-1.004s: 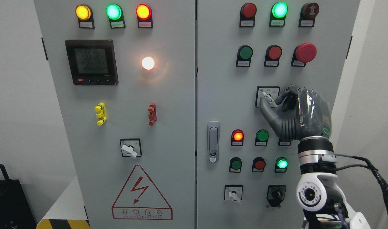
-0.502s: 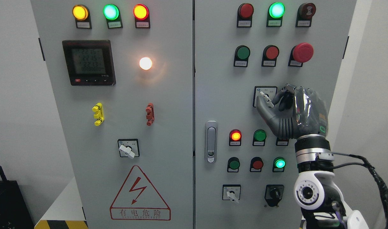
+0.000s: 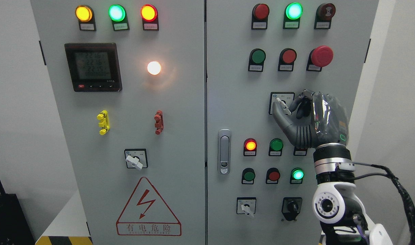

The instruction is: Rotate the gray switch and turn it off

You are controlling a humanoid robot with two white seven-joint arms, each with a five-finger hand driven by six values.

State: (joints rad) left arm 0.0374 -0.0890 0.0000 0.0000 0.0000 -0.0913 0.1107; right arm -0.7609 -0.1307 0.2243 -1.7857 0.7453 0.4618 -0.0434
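Switch: small gray rotary switch lever on its square plate, right door of the gray electrical cabinet, centre right of the frame, pointing up-left.
Hand: right hand, thumb under the lever, fingers curled onto it, pinching it.
Change: lever angle much as a second ago; grip has tightened slightly.
Meaning: turn seems barely begun, switch likely not yet off.
Nearby: lit red lamp below the hand.
Left hand: out of view.
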